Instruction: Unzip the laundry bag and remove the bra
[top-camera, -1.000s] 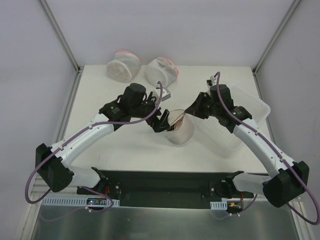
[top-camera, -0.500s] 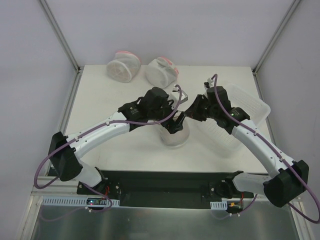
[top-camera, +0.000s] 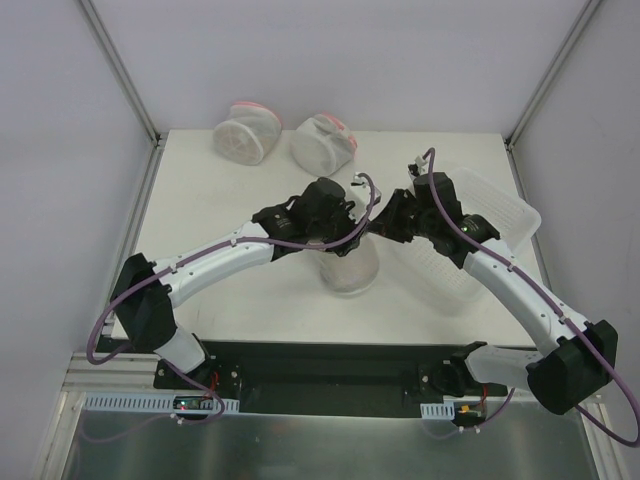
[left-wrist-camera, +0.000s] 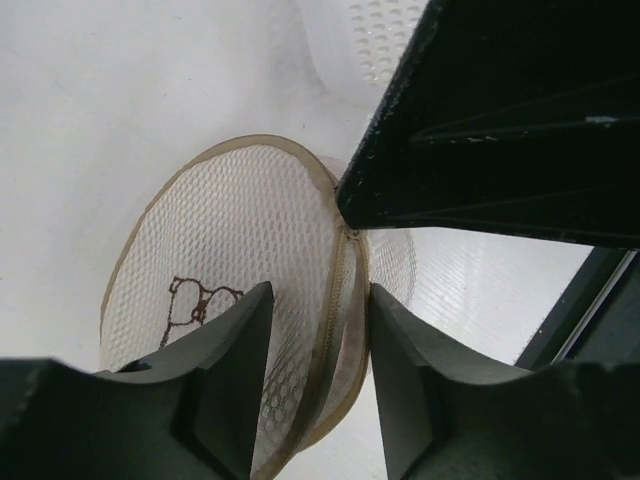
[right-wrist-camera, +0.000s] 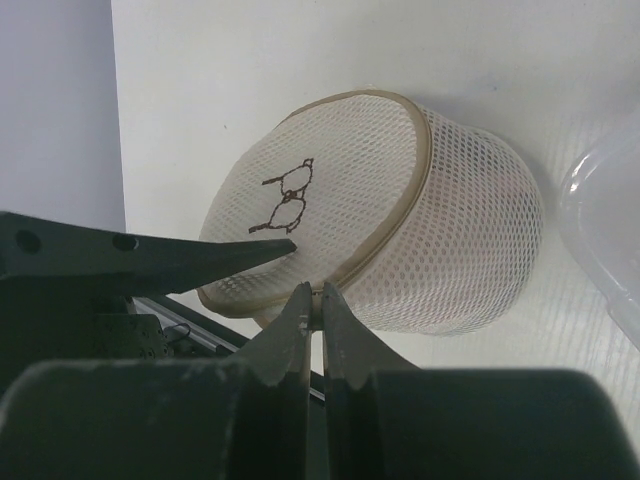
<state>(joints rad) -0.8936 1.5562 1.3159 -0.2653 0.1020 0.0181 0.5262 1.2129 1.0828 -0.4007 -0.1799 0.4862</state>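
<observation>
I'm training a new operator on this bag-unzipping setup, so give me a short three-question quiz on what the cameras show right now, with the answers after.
1. True or false: the left tool is clamped shut, well away from the laundry bag.
2. What is printed on the bag's flat round face? A) a flower B) a bra outline C) a star
3. Which tool is pinched shut on the bag's tan rim?

Key
1. False: it is open, its fingers astride the bag's rim.
2. B.
3. The right tool.
</observation>
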